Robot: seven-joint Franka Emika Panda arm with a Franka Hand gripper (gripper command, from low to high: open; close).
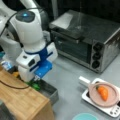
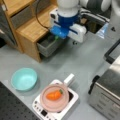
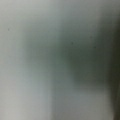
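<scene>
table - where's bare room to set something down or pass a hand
Bare table runs between the open drawer and the oven, above the plate with the carrot. A smaller patch lies between the bowl and drawer. The drawer is crowded: the pincer is just above it by a green thing.

- The hand [image 1: 35, 79] is just above the open grey metal drawer [image 1: 50, 92] of the wooden cabinet [image 1: 22, 101], at a front view's left, right by a small green object [image 1: 35, 85].
- The orange carrot [image 1: 103, 92] lies on a pink round plate [image 1: 113, 98], which sits on the white scale-like base [image 1: 86, 97], bottom right.
- The dark toaster oven [image 1: 87, 40] stands behind the plate on the grey table [image 1: 67, 75].
- The teal bowl [image 2: 24, 78] sits left of the plate in a front view.
</scene>
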